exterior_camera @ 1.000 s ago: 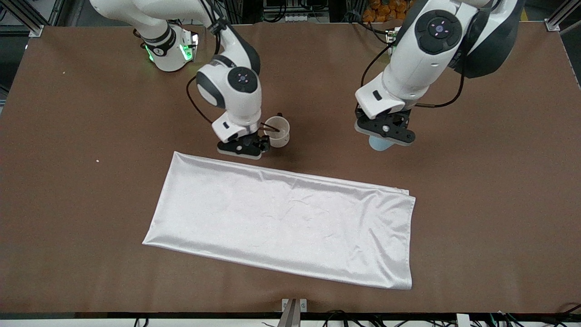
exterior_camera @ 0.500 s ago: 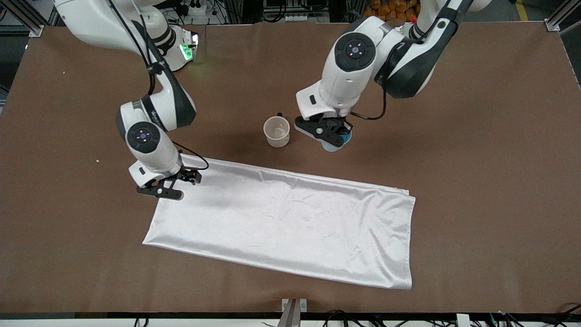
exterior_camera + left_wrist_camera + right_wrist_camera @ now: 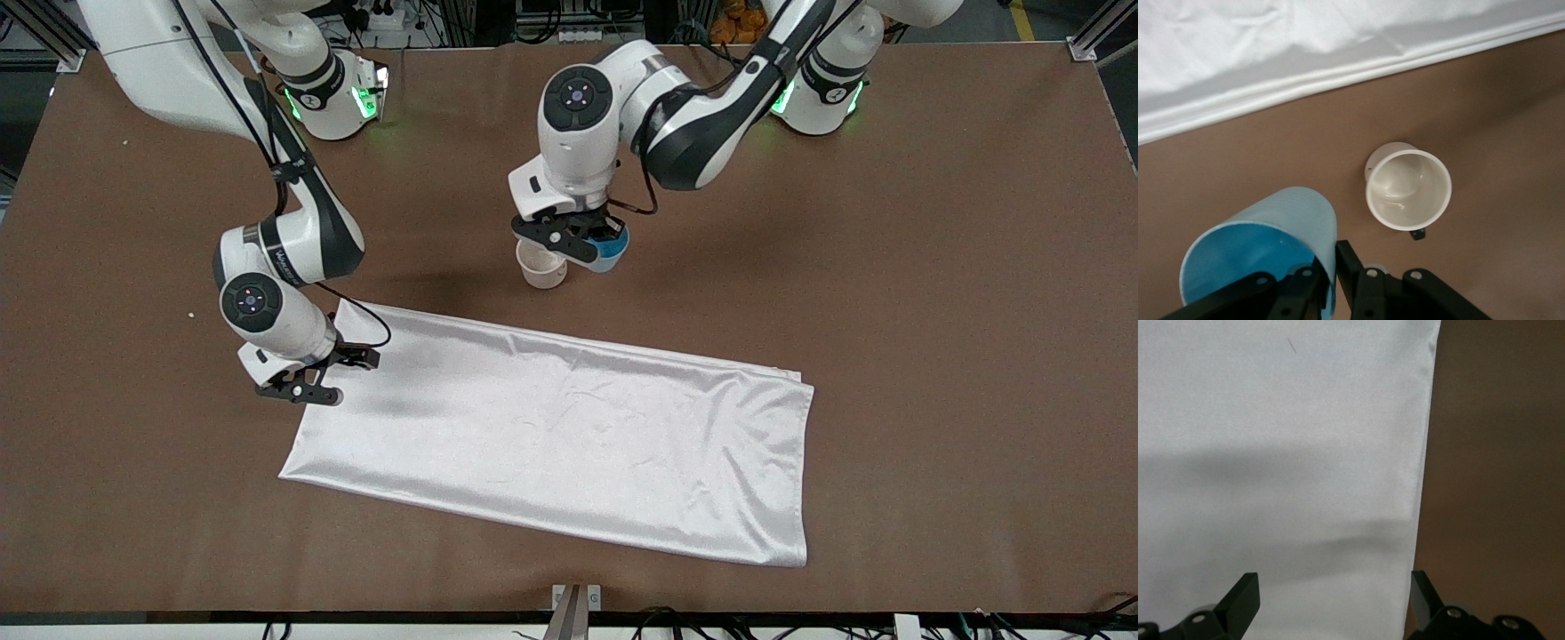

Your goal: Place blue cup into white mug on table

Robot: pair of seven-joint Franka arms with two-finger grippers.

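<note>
The left gripper (image 3: 594, 244) is clamped on the rim of the blue cup (image 3: 610, 252), holding it tilted in the air just beside and above the white mug (image 3: 541, 264) — not in it. The mug stands upright on the table (image 3: 933, 267), near the white cloth's (image 3: 569, 436) farther edge. The right gripper (image 3: 311, 378), fingers spread and empty, hangs over the cloth's corner at the right arm's end.

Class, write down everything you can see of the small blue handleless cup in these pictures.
The small blue handleless cup is round, bright blue inside with paler, faintly ribbed translucent sides that look like plastic. It looks empty. The left claw is shut on its rim, one finger inside and one outside, holding it tilted in the air beside and just above the cream-white cylindrical mug. Nothing but the claw touches it.
</note>
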